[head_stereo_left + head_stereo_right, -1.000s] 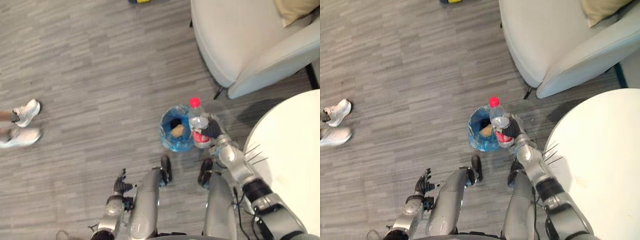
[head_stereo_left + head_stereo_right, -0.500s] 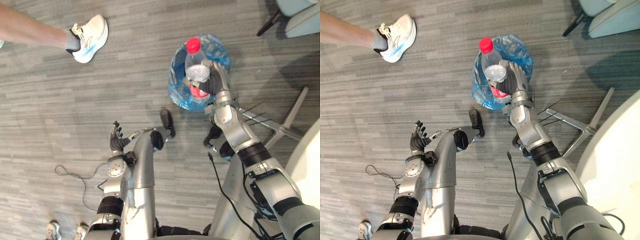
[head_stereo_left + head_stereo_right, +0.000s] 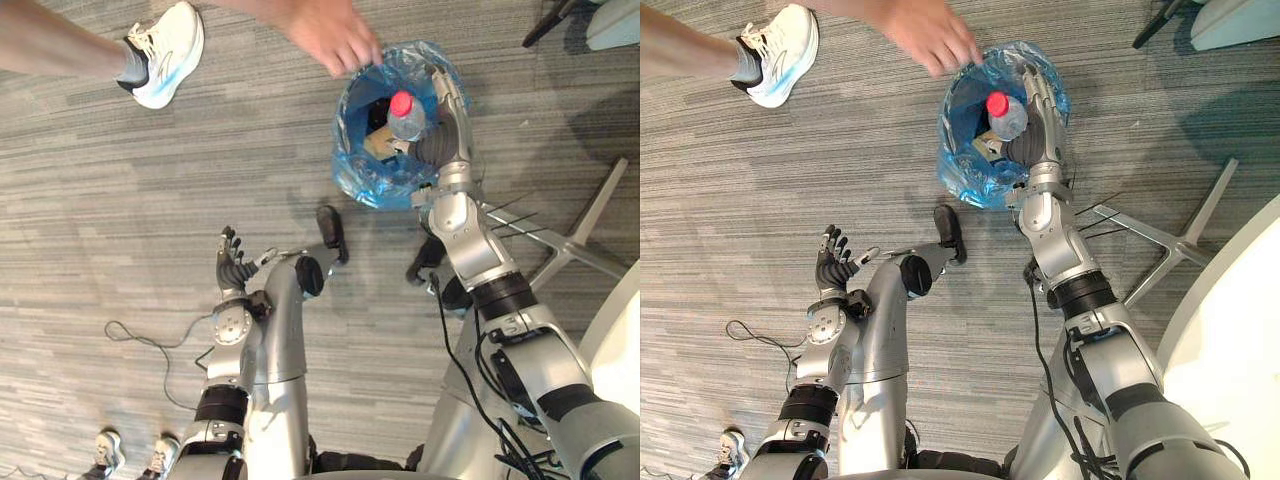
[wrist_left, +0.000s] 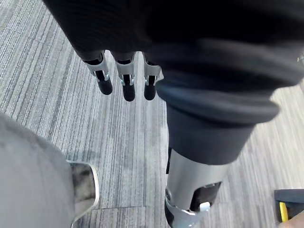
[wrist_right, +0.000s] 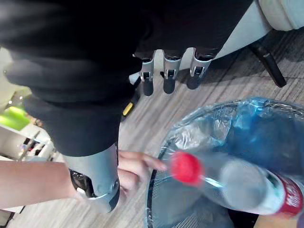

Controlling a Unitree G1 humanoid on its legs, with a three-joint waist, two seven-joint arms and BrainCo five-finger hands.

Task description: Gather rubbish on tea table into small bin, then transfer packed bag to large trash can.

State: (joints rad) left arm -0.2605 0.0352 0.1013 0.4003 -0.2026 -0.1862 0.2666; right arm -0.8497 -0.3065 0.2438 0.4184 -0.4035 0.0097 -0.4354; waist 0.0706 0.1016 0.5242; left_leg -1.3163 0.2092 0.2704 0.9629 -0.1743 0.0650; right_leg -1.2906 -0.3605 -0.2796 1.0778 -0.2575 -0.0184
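Honestly, the bottle is already down in the bin, cap up. The right hand, at the bin's 3 o'clock, has straight fingers gripping nothing. It should lift straight up, clear of the rim and of the person's hand at 11 o'clock. The left hand hangs relaxed and empty.

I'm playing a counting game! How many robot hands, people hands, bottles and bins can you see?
Robot hands: 2, the left hand and the right hand
Person's hand: 1
Bottle: 1
Bin: 1
Total: 5
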